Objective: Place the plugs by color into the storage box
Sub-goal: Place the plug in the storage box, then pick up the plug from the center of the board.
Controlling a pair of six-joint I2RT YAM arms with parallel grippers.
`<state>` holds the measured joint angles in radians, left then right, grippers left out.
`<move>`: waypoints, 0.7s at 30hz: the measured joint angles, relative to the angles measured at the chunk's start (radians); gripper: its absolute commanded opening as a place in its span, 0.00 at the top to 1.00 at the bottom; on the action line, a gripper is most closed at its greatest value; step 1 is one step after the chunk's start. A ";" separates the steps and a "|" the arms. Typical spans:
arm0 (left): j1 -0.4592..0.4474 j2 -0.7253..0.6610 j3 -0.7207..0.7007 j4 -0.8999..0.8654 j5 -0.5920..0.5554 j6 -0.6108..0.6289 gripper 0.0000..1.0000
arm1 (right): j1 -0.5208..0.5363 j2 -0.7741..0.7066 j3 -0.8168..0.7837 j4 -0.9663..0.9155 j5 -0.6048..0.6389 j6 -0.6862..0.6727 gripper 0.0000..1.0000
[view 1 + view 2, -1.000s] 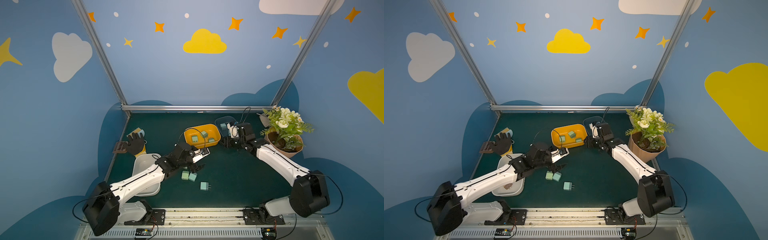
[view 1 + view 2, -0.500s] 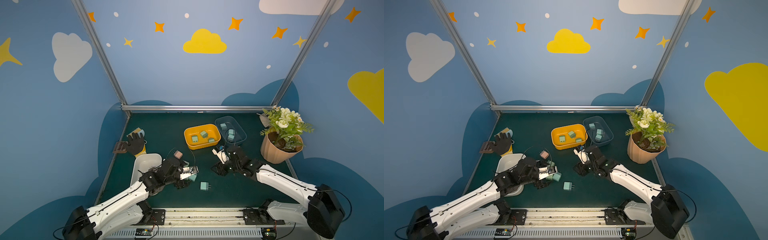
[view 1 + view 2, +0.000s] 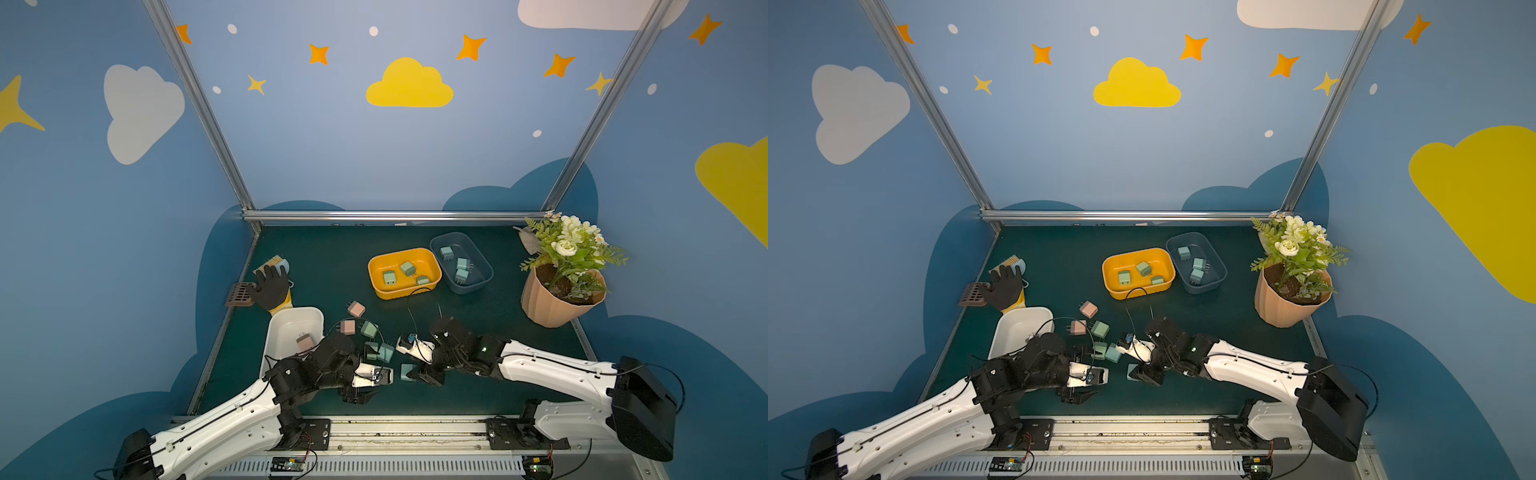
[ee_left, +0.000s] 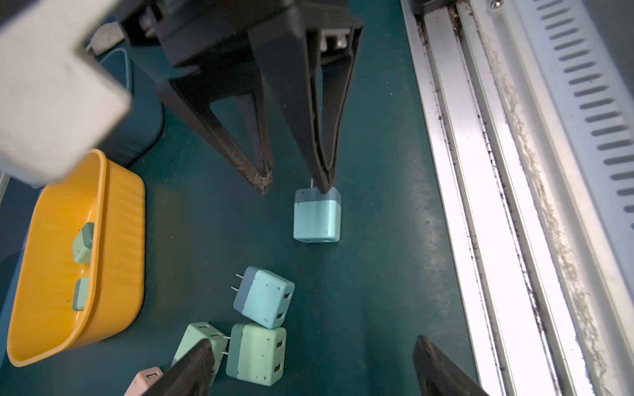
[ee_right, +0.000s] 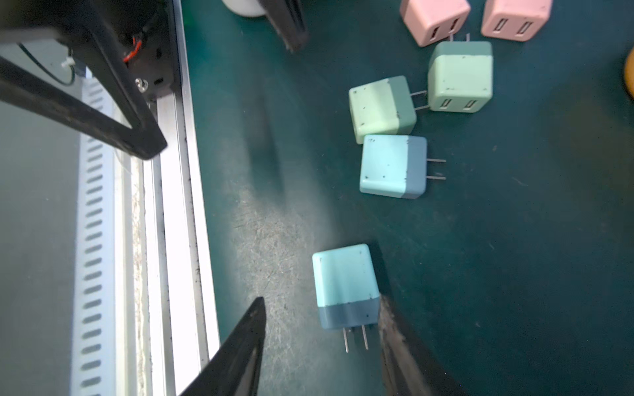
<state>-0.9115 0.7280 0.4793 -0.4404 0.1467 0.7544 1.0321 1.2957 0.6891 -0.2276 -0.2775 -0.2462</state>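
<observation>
Straddling a teal plug [image 5: 344,286], the right gripper [image 5: 320,300] stands spread (left gripper [image 4: 313,341] gapes wide too).

1. No writing, label, brand name, number or sign can be read in any view.
2. The plugs [image 5: 392,166] show only small dark specks, nothing legible as lettering.

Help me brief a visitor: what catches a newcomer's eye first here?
Two white arms nearly meet at the table's front, the open right gripper straddling a teal-blue plug beside scattered pink and green plugs. Behind sit a bright yellow bin of green plugs and a blue bin of teal plugs, with a potted plant at the far right.
</observation>
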 measured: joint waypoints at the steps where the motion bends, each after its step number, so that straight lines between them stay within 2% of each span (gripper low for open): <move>1: -0.003 0.000 0.000 -0.008 -0.005 0.004 0.08 | 0.006 0.015 0.000 -0.001 0.008 -0.020 0.46; 12: -0.008 0.005 0.000 -0.050 -0.035 0.024 0.08 | 0.032 0.225 0.116 -0.045 0.110 -0.058 0.46; 21: -0.008 0.050 0.000 -0.070 -0.040 0.024 0.09 | 0.061 0.316 0.147 -0.066 0.122 -0.060 0.47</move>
<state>-0.9192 0.7784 0.4793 -0.5102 0.1066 0.7788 1.0935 1.6115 0.8360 -0.2935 -0.1558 -0.3058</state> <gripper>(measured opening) 0.915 0.534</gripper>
